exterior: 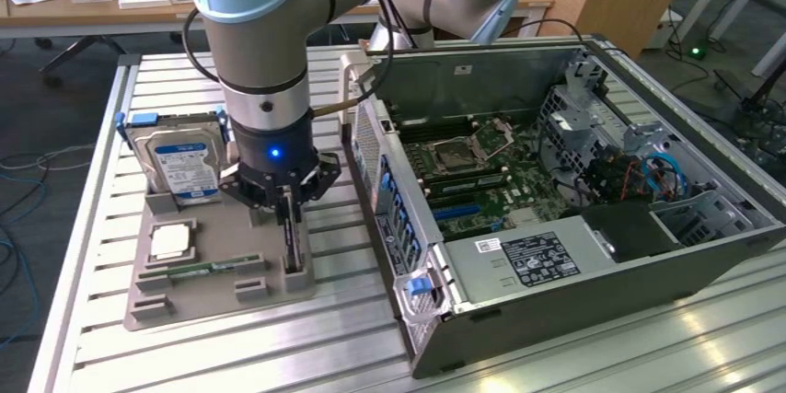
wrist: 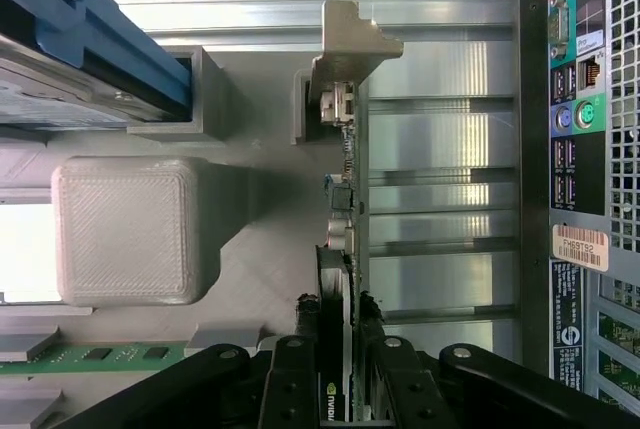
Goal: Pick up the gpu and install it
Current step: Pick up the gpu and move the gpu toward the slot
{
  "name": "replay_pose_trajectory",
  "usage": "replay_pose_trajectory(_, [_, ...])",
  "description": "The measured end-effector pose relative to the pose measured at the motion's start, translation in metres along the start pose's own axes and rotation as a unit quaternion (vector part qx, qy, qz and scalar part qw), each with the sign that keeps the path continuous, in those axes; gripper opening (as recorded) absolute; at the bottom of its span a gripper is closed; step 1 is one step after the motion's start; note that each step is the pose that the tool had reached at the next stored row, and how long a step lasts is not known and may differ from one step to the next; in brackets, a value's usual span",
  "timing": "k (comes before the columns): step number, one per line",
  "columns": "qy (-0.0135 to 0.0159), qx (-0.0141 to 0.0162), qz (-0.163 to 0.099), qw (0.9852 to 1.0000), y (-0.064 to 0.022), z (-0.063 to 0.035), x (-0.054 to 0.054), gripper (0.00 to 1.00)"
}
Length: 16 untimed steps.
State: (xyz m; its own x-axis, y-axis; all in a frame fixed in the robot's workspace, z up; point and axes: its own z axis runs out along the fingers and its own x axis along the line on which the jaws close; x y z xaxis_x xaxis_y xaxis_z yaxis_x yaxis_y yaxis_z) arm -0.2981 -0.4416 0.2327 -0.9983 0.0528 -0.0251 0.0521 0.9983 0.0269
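Observation:
The gpu (exterior: 293, 248) stands on its edge in a slot of the grey holder tray (exterior: 209, 299), at the tray's side nearest the computer. In the wrist view the gpu (wrist: 343, 234) is seen edge-on, with its silver bracket (wrist: 350, 44) at the far end. My gripper (exterior: 289, 213) hangs straight down over the card. The black fingers (wrist: 305, 349) flank both faces of the card's near end and look pressed against it. In that same view, the gripper (wrist: 340, 354) is shut on the gpu, which still sits low in the tray.
The open computer case (exterior: 687, 255) lies on its side at the exterior view's right, motherboard (exterior: 491, 181) exposed; its rear ports (wrist: 580, 99) face the tray. The tray also holds a hard drive (exterior: 184, 163), a processor (exterior: 169, 243) and a memory stick (exterior: 202, 269).

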Motion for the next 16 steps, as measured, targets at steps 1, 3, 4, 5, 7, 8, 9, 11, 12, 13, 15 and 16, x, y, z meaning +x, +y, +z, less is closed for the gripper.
replay_pose_trajectory(1, [-0.0001,0.0000,0.000,1.0000,0.0000,0.0000,0.0000,0.26])
replay_pose_trajectory(3, [-0.0001,0.0000,0.000,1.0000,0.0000,0.0000,0.0000,0.26])
replay_pose_trajectory(4, [0.0000,0.0000,0.000,1.0000,0.0000,0.0000,0.0000,0.26])
replay_pose_trajectory(5, [-0.0001,0.0000,0.000,1.0000,0.0000,0.0000,0.0000,0.26])
replay_pose_trajectory(7, [-0.0001,0.0000,0.000,1.0000,0.0000,0.0000,0.0000,0.26])
replay_pose_trajectory(8, [-0.0001,0.0000,0.000,1.0000,0.0000,0.0000,0.0000,0.26])
replay_pose_trajectory(9, [-0.0001,0.0000,0.000,1.0000,0.0000,0.0001,0.0000,0.26])
replay_pose_trajectory(11, [-0.0001,0.0000,0.000,1.0000,0.0000,0.0000,0.0000,0.26])
replay_pose_trajectory(12, [-0.0001,0.0000,0.000,1.0000,0.0000,0.0000,0.0000,0.26])
replay_pose_trajectory(13, [-0.0001,0.0000,0.000,1.0000,0.0000,0.0000,0.0000,0.26])
replay_pose_trajectory(15, [-0.0001,0.0000,0.000,1.0000,0.0000,0.0000,0.0000,0.26])
replay_pose_trajectory(16, [-0.0001,0.0000,0.000,1.0000,0.0000,0.0000,0.0000,0.26])
